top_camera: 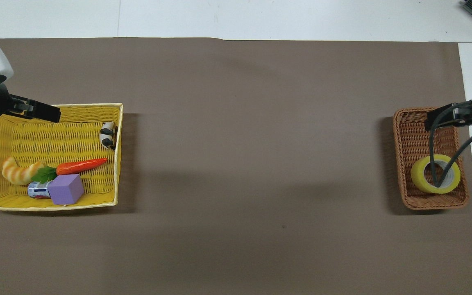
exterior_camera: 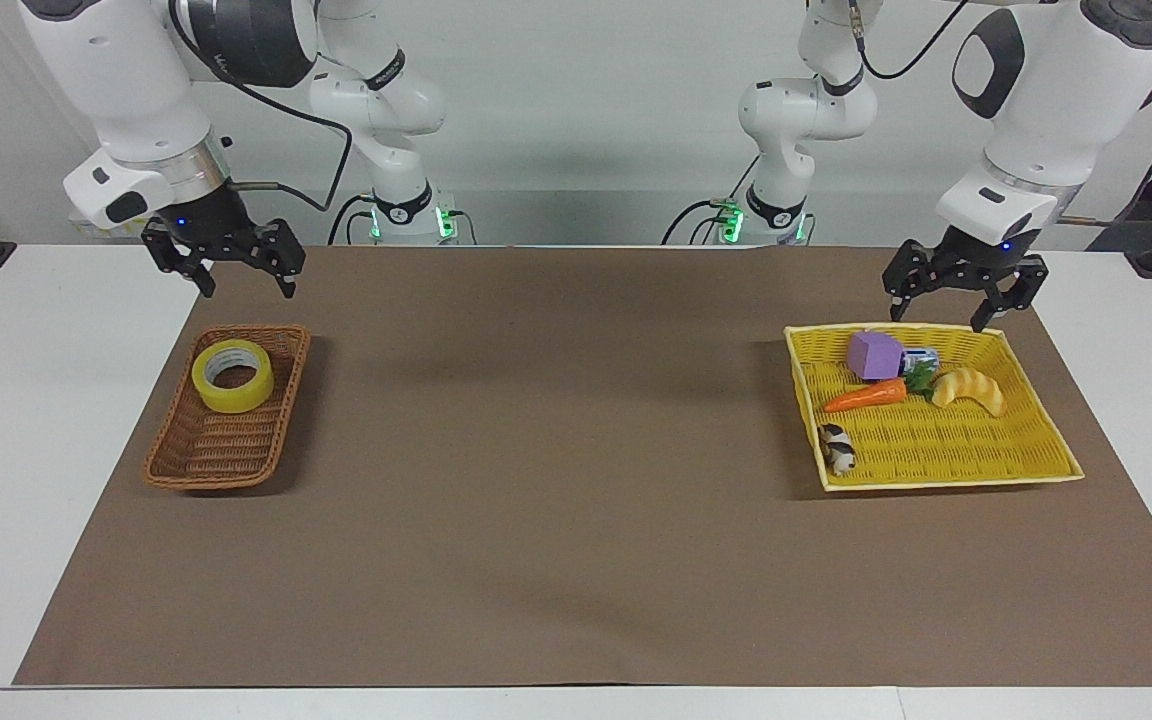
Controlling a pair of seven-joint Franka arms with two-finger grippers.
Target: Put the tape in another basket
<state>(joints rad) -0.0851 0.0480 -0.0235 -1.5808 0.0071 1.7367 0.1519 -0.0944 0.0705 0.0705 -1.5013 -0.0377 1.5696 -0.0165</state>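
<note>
The yellow tape (exterior_camera: 232, 375) lies flat in the brown wicker basket (exterior_camera: 221, 450), at the basket's end nearer to the robots. It also shows in the overhead view (top_camera: 420, 178), partly crossed by a cable, inside the wicker basket (top_camera: 408, 135). My right gripper (exterior_camera: 247, 290) is open and empty, raised over the wicker basket's end farthest from the robots. My left gripper (exterior_camera: 936, 320) is open and empty, over the yellow basket's side farthest from the robots, and waits.
The yellow square basket (exterior_camera: 946, 482) at the left arm's end holds a purple cube (exterior_camera: 873, 355), a carrot (exterior_camera: 864, 397), a croissant toy (exterior_camera: 971, 388), a small can (exterior_camera: 921, 357) and a black-and-white toy (exterior_camera: 839, 448). A brown mat (exterior_camera: 556, 450) covers the table.
</note>
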